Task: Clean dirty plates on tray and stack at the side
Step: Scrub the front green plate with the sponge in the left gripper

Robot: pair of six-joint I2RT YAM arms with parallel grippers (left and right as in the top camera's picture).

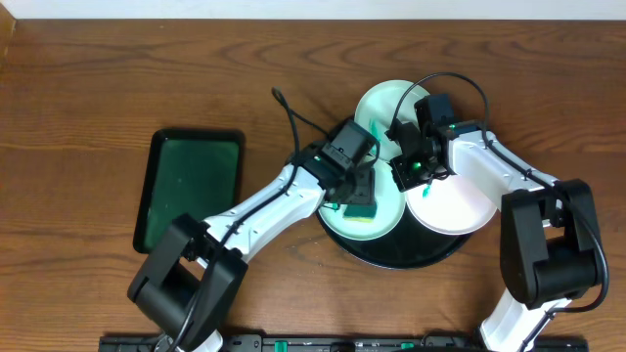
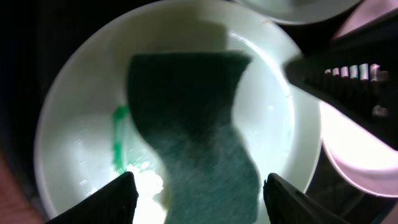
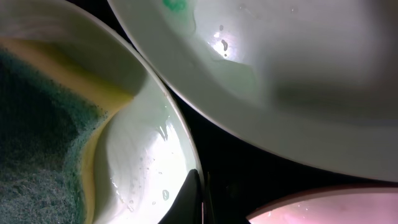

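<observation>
The black round tray (image 1: 411,260) holds three pale plates. The front-left plate (image 1: 389,217) carries a green-and-yellow sponge (image 1: 361,207). In the left wrist view the sponge (image 2: 193,124) lies in that plate (image 2: 81,124) beside a teal smear (image 2: 118,140). My left gripper (image 2: 199,202) hangs open just above the sponge, one finger on each side. My right gripper (image 3: 202,199) is shut on this plate's rim (image 3: 149,155). The back plate (image 1: 391,103) has a teal smear (image 3: 174,5). The right plate (image 1: 455,203) has one too.
A rectangular dark-green tray (image 1: 191,191) lies on the wooden table (image 1: 98,88) to the left of the round tray. The two arms meet close together over the round tray. The right gripper's body (image 2: 348,74) shows in the left wrist view.
</observation>
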